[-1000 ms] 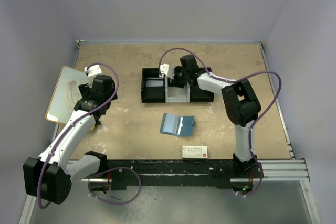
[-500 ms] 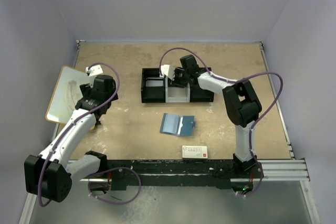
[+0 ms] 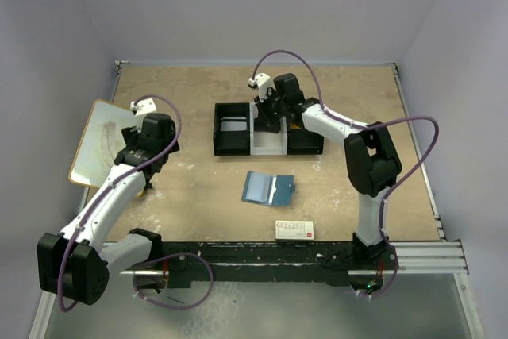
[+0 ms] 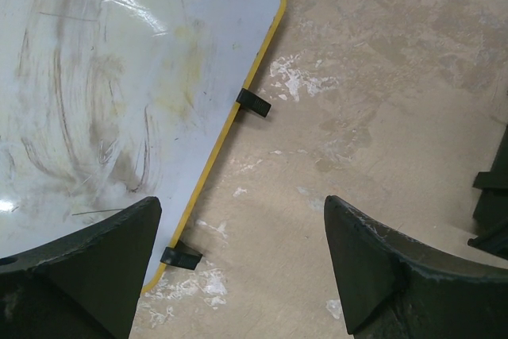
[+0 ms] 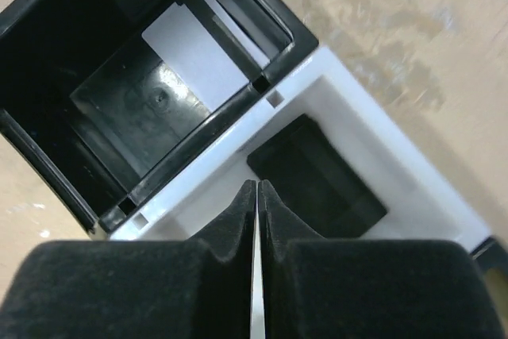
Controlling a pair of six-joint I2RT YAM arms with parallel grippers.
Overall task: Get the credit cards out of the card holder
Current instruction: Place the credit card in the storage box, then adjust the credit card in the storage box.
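Observation:
The blue card holder (image 3: 268, 187) lies open and flat on the table's middle, with no gripper near it. A pale grey-white credit card (image 5: 194, 57) rests in the black left compartment of the tray (image 3: 231, 125). My right gripper (image 5: 256, 188) hovers over the tray's white middle compartment (image 3: 270, 119), jaws pressed shut with nothing visible between them. My left gripper (image 4: 242, 267) hangs open over bare table at the left (image 3: 148, 180), beside the whiteboard's yellow edge. A white card edge shows in the holder from above.
The black-and-white compartment tray (image 3: 305, 145) sits at the back centre; a dark flat rectangle (image 5: 317, 172) lies in its white section. A whiteboard (image 3: 99, 142) lies at the left edge. A white box with red print (image 3: 294, 229) sits near the front.
The right wrist has lifted and swung slightly right and back over the tray, and its camera mount has moved up. The left arm and the card holder stay put.

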